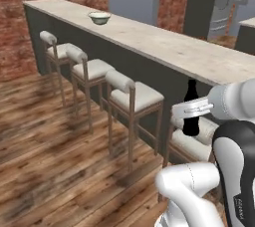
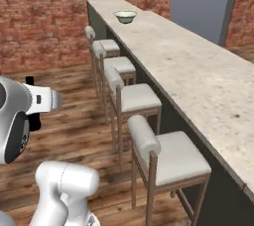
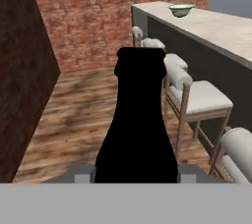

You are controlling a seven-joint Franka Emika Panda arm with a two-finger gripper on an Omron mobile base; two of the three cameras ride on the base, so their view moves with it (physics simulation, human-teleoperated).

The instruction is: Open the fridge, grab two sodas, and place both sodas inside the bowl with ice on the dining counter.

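bowl point(image 1: 99, 18): far left end of the counter point(image 1: 164, 47), well apart from the arm.
stools point(image 1: 132, 96): lined along the counter's near side.
soda point(image 1: 191, 109): dark bottle, upright, carried in the air beside the counter.
gripper point(image 1: 188, 108): fingers partly closed, clamped on the soda's body.
handling: likely light, rigid, smooth and slippery; grip the wide body, not the neck; keep it upright.

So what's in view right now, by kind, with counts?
Bottles, black, held in the gripper: 1
Bowls on the counter: 1
Stools along the counter: 4
Total: 6
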